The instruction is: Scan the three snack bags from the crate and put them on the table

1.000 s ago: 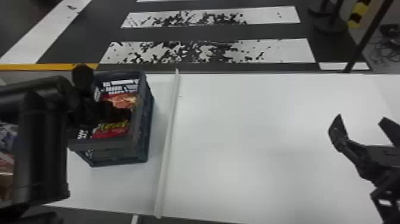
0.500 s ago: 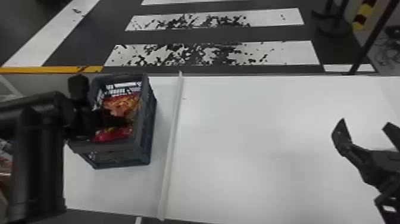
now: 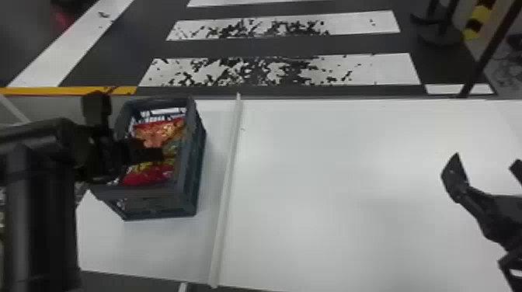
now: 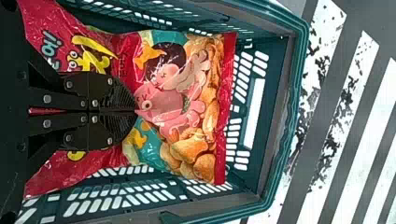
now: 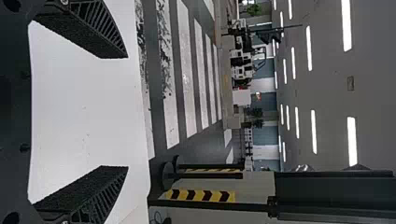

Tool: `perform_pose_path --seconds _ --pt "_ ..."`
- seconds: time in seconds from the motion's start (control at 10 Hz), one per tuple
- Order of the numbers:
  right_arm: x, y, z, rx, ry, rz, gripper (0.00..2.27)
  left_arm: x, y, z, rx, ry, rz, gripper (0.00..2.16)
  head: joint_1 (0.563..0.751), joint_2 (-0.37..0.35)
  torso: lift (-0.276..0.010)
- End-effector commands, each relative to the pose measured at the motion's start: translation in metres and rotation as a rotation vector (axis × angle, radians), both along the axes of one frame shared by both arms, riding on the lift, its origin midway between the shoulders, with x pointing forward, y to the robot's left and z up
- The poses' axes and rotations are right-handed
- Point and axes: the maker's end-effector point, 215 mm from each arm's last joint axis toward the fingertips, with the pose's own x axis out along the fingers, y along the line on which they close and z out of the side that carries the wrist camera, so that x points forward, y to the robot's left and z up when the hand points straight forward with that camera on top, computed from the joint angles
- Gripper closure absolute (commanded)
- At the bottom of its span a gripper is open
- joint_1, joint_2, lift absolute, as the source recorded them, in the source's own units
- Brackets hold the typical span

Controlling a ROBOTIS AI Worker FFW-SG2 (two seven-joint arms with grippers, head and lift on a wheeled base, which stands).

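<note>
From the head camera, we find the crate [image 3: 197, 159] at nine o'clock on the white worktop [image 3: 330, 174], with red snack packaging [image 3: 159, 132] lying inside. Our left pincer [image 3: 157, 154] comes over it from the nine o'clock side. The left wrist view adds detail: its two fingers are closed together, tips meeting against the packaging (a cheerful print, pink figures and golden snacks). Whether any film is pinched between them, or how many bags lie there, we cannot tell.

Our right pincer [image 3: 485, 165] waits at three o'clock above the worktop, fingers spread wide with nothing between. The head view gives us the pale strip [image 3: 226, 186] running from near twelve towards seven, beside the crate; the right wrist view gives us ceiling lights [image 5: 346, 25] and a yellow-and-black striped panel [image 5: 201, 195].
</note>
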Motion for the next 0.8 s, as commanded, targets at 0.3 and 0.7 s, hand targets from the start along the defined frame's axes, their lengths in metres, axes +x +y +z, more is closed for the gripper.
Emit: perform_pose_path --seconds 0.3,0.7 --pt "-0.004 -0.008 0.000 0.012 0.010 -0.013 0.02 -0.013 -0.011 0.032 0.033 -0.037 -0.027 1.89 0.695 0.124 -0.094" --pt "-0.009 -0.005 0.001 0.017 0.012 -0.010 0.02 -0.020 -0.005 0.047 0.070 -0.071 -0.025 1.89 0.695 0.126 -0.094"
